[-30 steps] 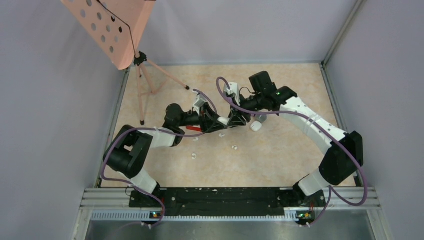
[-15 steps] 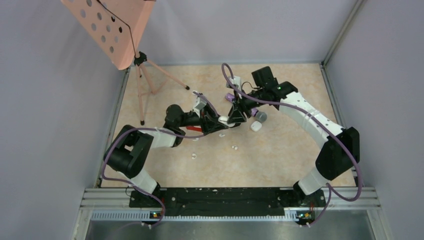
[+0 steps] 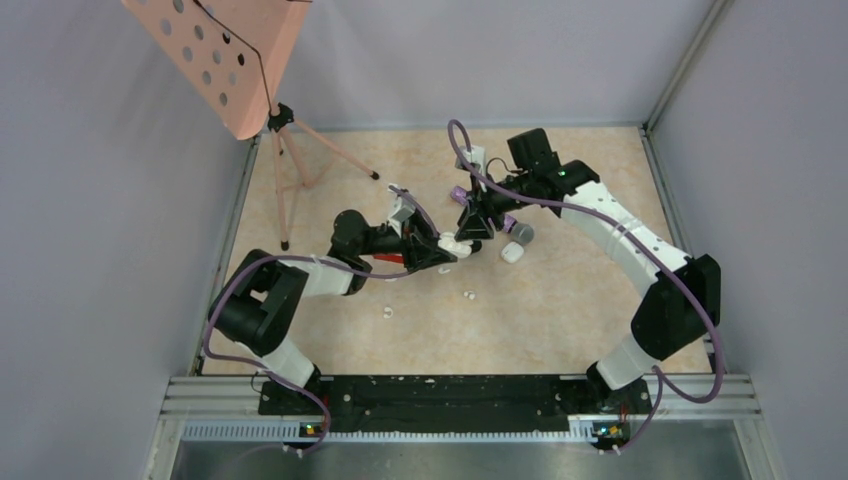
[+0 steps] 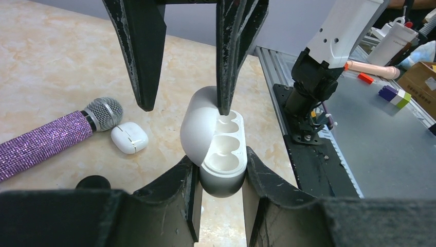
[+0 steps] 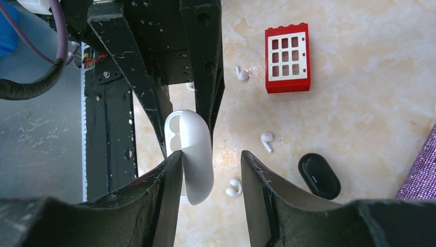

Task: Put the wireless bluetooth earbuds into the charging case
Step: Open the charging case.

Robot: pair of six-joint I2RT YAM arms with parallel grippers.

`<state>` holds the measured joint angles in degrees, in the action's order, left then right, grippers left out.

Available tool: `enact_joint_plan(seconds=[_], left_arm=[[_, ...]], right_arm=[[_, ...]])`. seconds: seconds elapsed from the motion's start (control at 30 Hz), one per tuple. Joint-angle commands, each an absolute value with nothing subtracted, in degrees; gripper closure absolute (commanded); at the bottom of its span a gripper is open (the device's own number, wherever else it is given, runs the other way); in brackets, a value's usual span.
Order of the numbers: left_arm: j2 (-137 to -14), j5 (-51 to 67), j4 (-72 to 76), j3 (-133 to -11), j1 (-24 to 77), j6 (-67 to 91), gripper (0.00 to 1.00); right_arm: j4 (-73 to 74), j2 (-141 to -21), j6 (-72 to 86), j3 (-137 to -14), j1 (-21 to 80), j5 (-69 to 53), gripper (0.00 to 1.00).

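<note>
White plastic, the charging case (image 4: 221,154) stands upright with its lid swung back, pinched at its base by the left gripper (image 4: 220,170), whose fingers are pressed against both its sides; two moulded wells face up in its open top; the right gripper (image 4: 185,109) comes down from above with its jaws spread, one finger behind the lid and the other with its tip at the farther well; whether a bud lies under that tip I cannot tell; in the right wrist view the lid sits in the gap between the spread fingers, held by neither; four white earbuds (image 5: 266,141) lie loose on the marbled table (image 5: 360,118), one just beside a red brick (image 5: 287,57), one farther in front of it, one near a black oval case (image 5: 319,175), one below the held case; a closed white case (image 4: 129,138) rests just beside the grey head of a purple microphone (image 4: 51,139); a pink music stand (image 3: 230,60) rises at the far left corner
</note>
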<state>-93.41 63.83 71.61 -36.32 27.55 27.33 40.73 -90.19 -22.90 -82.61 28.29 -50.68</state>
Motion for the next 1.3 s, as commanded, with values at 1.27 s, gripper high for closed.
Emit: enact_joint_plan(seconds=[1.27], left_arm=[[-94.2,66.4,74.0,-36.9,24.3,32.2,1.00]], right_arm=[[32.8,-83.3,-26.1,-75.4,28.8,-48.8,0.47]])
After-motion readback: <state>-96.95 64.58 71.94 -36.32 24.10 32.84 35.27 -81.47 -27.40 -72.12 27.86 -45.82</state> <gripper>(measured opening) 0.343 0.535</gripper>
